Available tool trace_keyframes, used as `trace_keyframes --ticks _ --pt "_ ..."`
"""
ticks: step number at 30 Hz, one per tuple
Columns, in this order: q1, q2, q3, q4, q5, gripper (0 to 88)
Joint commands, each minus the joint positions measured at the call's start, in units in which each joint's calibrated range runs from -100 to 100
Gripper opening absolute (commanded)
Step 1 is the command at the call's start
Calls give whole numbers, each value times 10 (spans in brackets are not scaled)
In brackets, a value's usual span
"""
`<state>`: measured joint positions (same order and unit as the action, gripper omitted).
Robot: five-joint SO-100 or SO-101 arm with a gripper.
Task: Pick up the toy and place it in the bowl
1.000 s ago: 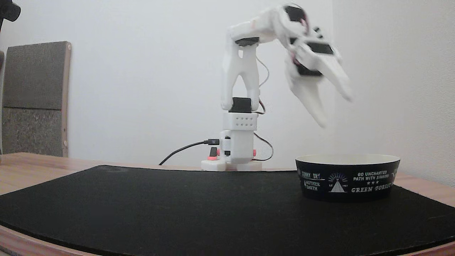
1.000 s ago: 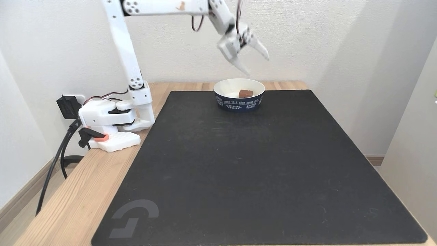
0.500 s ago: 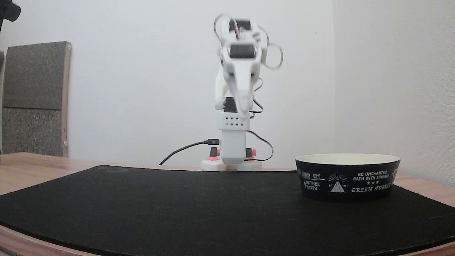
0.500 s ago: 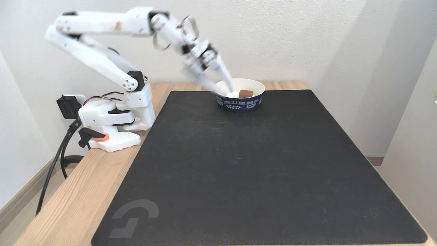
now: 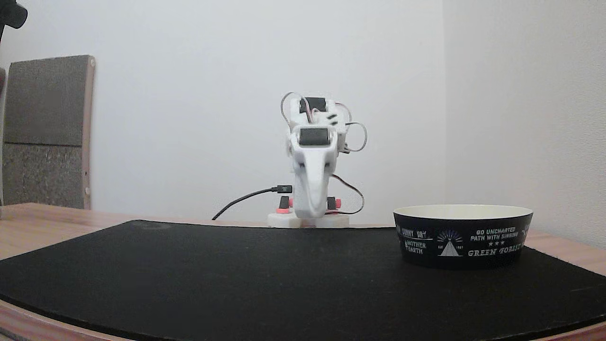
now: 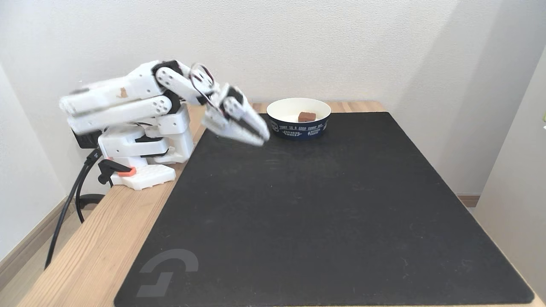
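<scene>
Currently the toy [image 6: 306,116] rests inside the bowl [image 6: 298,128], upper centre of a fixed view, so placement is judged complete. Since 1 second ago, the arm has swung from above the bowl and folded down over its base [image 6: 140,147] at upper left. The gripper [image 6: 261,135] now sits just left of the bowl, empty, jaws apparently together, though motion blur softens the tips. From the low fixed view, the bowl's wall [image 5: 461,241] hides the toy.

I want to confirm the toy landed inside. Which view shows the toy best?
The higher fixed view, looking down: the toy lies on the cream inside of the bowl. In the low fixed view, the bowl's wall hides its inside.
</scene>
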<state>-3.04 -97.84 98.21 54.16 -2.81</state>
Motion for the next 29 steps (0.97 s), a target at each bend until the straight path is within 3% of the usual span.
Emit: trace_keyframes --ticks 1,29 --pt "-1 -15 5 15 0 57" --pt "6 -15 4 16 0 51"
